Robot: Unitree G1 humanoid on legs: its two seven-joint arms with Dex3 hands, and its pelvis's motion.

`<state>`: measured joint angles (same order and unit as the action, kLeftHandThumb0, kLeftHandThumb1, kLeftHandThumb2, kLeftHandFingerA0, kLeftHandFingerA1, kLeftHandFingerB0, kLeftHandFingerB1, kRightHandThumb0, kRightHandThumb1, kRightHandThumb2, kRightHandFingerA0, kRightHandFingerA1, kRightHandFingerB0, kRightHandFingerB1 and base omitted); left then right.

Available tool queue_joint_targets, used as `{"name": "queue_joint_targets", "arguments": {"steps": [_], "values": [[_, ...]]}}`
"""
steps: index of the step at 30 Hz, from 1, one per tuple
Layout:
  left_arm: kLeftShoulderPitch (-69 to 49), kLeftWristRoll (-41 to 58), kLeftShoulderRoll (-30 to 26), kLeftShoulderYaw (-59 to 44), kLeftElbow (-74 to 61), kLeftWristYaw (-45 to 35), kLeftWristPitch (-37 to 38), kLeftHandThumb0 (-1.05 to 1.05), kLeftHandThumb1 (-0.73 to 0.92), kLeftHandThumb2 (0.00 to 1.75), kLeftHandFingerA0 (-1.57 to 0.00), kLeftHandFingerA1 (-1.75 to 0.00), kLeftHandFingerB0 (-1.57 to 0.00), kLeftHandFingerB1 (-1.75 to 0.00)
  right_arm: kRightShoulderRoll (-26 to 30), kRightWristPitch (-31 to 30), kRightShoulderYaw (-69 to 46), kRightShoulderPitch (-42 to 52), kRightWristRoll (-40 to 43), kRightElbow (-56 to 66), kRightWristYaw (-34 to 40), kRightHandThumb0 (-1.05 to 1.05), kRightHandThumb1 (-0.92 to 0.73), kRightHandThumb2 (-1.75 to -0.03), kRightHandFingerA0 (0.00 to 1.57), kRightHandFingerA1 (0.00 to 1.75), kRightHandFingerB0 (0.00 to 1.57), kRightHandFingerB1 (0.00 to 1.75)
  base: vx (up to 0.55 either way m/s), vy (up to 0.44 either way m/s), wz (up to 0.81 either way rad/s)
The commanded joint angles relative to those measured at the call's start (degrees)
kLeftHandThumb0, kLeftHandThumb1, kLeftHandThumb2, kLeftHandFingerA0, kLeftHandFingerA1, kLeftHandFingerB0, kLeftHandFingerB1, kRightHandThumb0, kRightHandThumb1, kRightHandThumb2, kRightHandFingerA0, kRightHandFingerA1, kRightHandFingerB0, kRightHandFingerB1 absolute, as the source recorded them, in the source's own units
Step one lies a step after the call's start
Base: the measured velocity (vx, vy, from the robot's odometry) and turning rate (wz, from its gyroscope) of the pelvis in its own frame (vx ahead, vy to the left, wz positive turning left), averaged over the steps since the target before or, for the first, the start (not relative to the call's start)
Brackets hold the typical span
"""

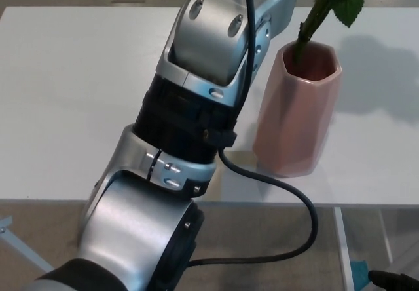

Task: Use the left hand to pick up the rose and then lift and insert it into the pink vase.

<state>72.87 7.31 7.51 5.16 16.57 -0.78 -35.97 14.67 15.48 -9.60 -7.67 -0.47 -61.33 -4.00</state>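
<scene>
Inside the pink vase stands the rose stem; fingers' state unseen.

rose bloom cut off, stem end hidden

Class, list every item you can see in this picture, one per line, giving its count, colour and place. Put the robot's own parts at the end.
pink vase: one, pale pink, faceted, standing upright near the table's front edge, right of centre.
rose stem: one, green with a leaf, its lower end inside the vase mouth, leaning up to the top edge; the bloom is out of view.
table: one, white, filling most of the picture.
floor: grey-brown, along the bottom below the table edge.
left arm: one, silver and black, reaching from bottom left to the top; its hand is out of view.
cable: one, black, looping beside the arm.
</scene>
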Motion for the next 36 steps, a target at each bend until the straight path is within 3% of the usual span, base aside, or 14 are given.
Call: {"name": "queue_joint_targets", "arguments": {"steps": [1, 21, 36], "values": [[1.8, -0.8, 2.1, 0.8, -0.5, 0.4, -0.8, -0.19, 0.78, 0.67, -0.77, -1.52, -0.81, -0.75, 0.2, -0.8, -0.1, -0.2, 0.5, -0.8, -0.1, -0.21, -0.63, -0.58, 0.61, 0.51, 0.55, 0.47, 0.0, 0.0, 0.0], [0.3, 1.4, 3.7, -0.5, -3.1, 0.9, -3.3, -0.19, 0.78, 0.67, -0.77, -1.51, -0.8, -0.77, 0.3, -1.3, -0.2, -0.3, 0.6, -0.7, -0.6, -0.2, -0.63, -0.58, 0.6, 0.5, 0.55, 0.47, 0.0, 0.0, 0.0], [-1.4, 8.5, 7.7, -4.5, -8.4, 1.8, -10.0, -0.19, 0.79, 0.67, -0.92, -1.5, -0.8, -0.72, 0.4, -1.5, -0.4, -0.8, 0.7, -1.0, -0.7, -0.2, -0.63, -0.58, 0.6, 0.5, 0.54, 0.47, 0.0, 0.0, 0.0]]}}
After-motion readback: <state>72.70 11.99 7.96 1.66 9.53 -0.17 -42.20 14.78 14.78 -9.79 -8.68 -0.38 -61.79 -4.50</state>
